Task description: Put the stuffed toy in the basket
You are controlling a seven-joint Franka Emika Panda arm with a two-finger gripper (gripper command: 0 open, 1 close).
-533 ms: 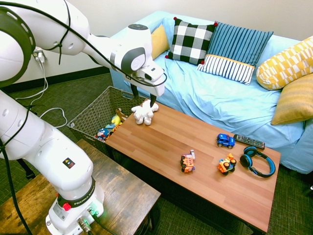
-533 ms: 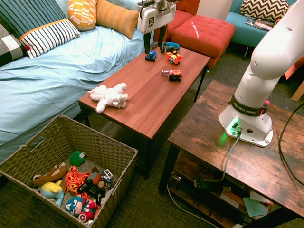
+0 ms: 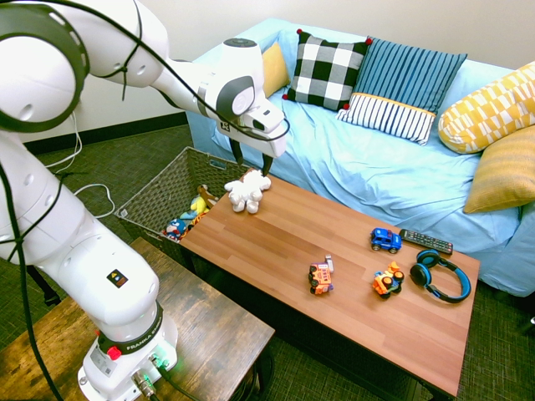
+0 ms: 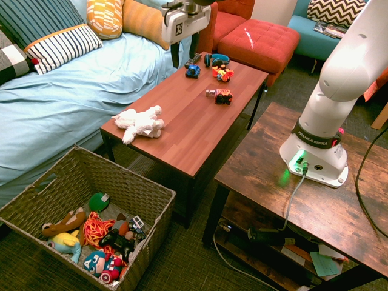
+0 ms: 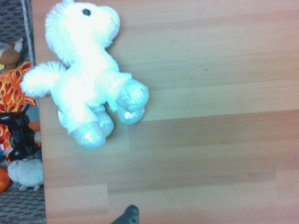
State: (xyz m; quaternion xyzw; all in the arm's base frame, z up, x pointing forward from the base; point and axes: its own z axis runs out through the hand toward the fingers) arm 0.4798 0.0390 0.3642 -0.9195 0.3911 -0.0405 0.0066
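One light-blue sofa [image 3: 368, 167] runs behind one wooden coffee table [image 3: 334, 276]. It carries six cushions across the two exterior views: one black-and-white check [image 3: 326, 68], two striped [image 3: 405, 90], one yellow patterned [image 3: 489, 107], and two plain mustard [image 3: 506, 171]. One basket [image 4: 79, 182] stands on the floor at the table's end, with a heap of mixed toys in its bottom. The white arm bears the print "FRANKA EMIKA" on its base collar [image 4: 315, 142]. Its gripper [image 3: 251, 159] hangs above the table end, pointing down, fingers spread wide and holding nothing; a black-and-white square marker shows on its side. One stuffed toy [image 3: 247, 190] lies on its side on the tabletop near the basket end, below the gripper and apart from it. Smaller things on the table: one blue pair of headphones [image 3: 439, 276], one black remote [image 3: 425, 241], and three toy vehicles [image 3: 321, 276].
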